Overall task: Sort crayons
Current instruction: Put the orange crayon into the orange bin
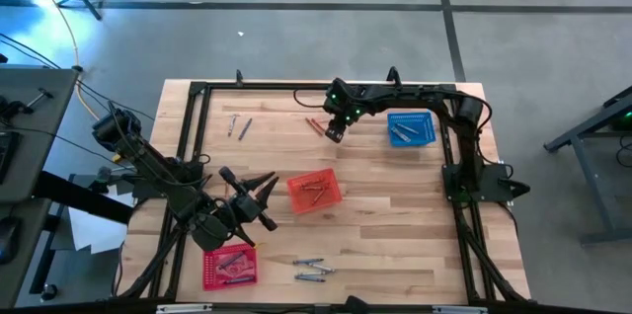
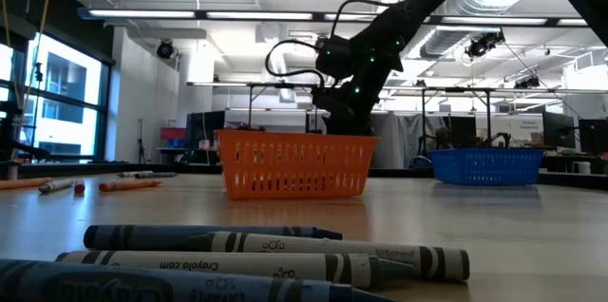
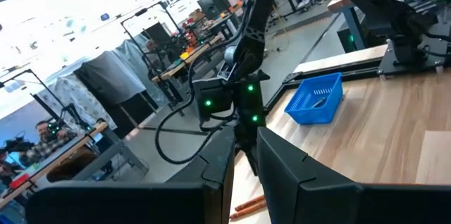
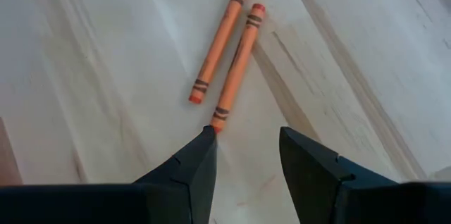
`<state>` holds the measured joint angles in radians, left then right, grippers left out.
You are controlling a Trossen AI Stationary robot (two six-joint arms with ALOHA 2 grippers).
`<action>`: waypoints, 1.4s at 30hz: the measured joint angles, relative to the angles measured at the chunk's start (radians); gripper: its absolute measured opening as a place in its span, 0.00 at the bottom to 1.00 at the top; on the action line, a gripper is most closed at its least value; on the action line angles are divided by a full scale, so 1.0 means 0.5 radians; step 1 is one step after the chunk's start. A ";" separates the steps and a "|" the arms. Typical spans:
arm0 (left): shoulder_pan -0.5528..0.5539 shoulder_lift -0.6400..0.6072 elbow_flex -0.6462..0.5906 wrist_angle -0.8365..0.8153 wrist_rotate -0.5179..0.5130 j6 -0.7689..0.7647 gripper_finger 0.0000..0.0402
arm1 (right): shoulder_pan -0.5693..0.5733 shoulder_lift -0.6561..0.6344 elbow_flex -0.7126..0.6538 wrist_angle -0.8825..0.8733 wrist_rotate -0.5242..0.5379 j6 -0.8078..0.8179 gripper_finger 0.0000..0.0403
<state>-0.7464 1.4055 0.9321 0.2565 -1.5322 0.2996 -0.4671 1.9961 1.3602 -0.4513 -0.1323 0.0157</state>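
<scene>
Both arms are black, jointed, with black cabling looped alongside. Green indicator lights glow near the right wrist. Each pincer (image 4: 246,157) has two dark, wedge-shaped fingers (image 4: 190,171).

Bare wood lying open around two orange crayons (image 4: 227,55), right gripper (image 4: 246,153) hovering spread above them, blue basket (image 1: 411,128) standing well off to the right

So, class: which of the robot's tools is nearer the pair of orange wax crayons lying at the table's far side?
Right. The right tool hovers open just above the orange crayons; the left tool sits across the table, beside the red mesh basket.
</scene>
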 joint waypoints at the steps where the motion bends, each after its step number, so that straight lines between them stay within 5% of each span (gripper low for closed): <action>1: 0.000 0.000 0.000 0.000 0.000 0.001 0.13 | 0.000 0.007 0.000 0.005 -0.006 -0.018 0.37; 17: 0.002 0.000 0.001 -0.014 -0.001 0.036 0.13 | 0.002 0.076 0.077 0.019 -0.067 -0.093 0.37; 30: 0.002 0.000 0.002 -0.054 -0.003 0.036 0.13 | 0.018 0.486 0.719 -0.704 0.098 -0.258 0.37; 42: 0.002 0.001 0.002 -0.118 -0.003 0.034 0.13 | 0.014 0.542 0.803 -0.828 0.104 -0.313 0.37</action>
<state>-0.7456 1.4060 0.9329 0.1974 -1.5337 0.3168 -0.4602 2.2669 1.7615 -0.8654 -0.0803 -0.1408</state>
